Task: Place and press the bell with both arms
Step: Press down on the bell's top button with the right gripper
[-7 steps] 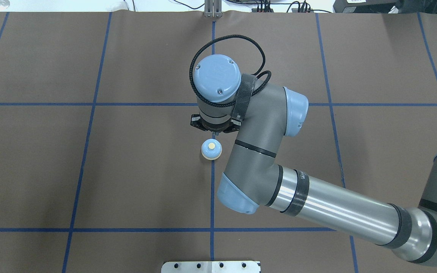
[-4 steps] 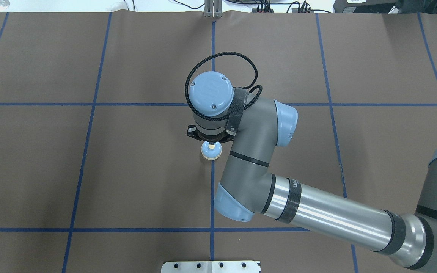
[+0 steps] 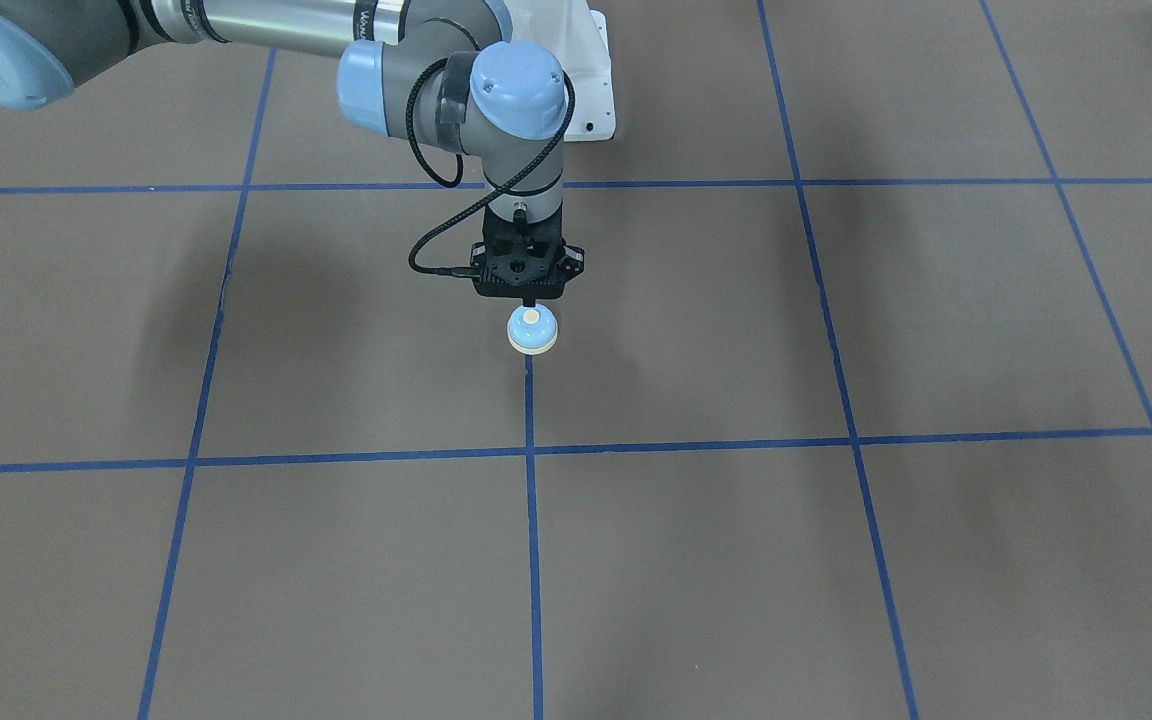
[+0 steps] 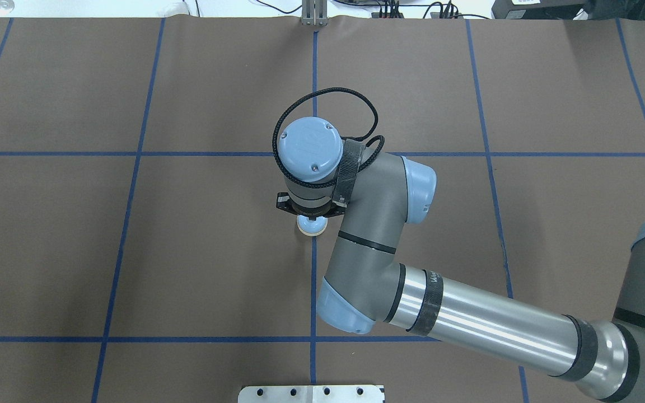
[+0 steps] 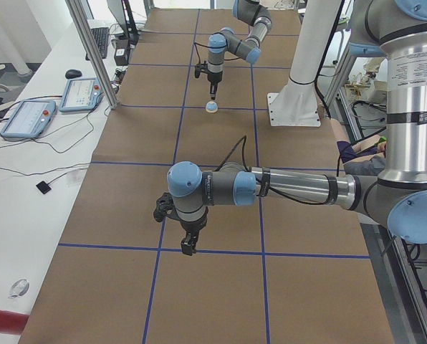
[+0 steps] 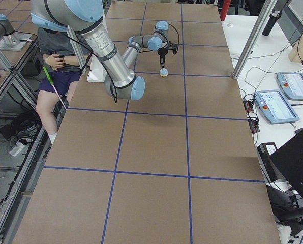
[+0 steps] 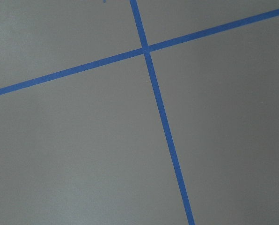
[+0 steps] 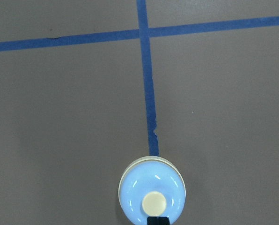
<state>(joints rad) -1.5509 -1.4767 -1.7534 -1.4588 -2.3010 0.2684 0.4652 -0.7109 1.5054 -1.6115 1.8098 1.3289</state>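
The bell (image 3: 532, 330) stands upright on the brown mat, on a blue tape line near the table's middle. It also shows in the overhead view (image 4: 312, 226) and the right wrist view (image 8: 151, 192). My right gripper (image 3: 530, 300) points straight down over it, shut to a single narrow tip (image 8: 158, 220) at the edge of the cream button. Whether it touches the button I cannot tell. My left gripper (image 5: 188, 247) shows only in the exterior left view, low over the mat far from the bell; I cannot tell whether it is open or shut.
The white pedestal base (image 3: 591, 80) stands behind the bell on the robot's side. Blue tape lines (image 7: 158, 108) grid the mat. A seated person (image 6: 60, 61) is beside the table. Tablets (image 5: 27, 118) lie on the side bench.
My right wrist has moved toward the robot and down over the bell, and now covers the bell's top in the overhead view. The bell has not moved.
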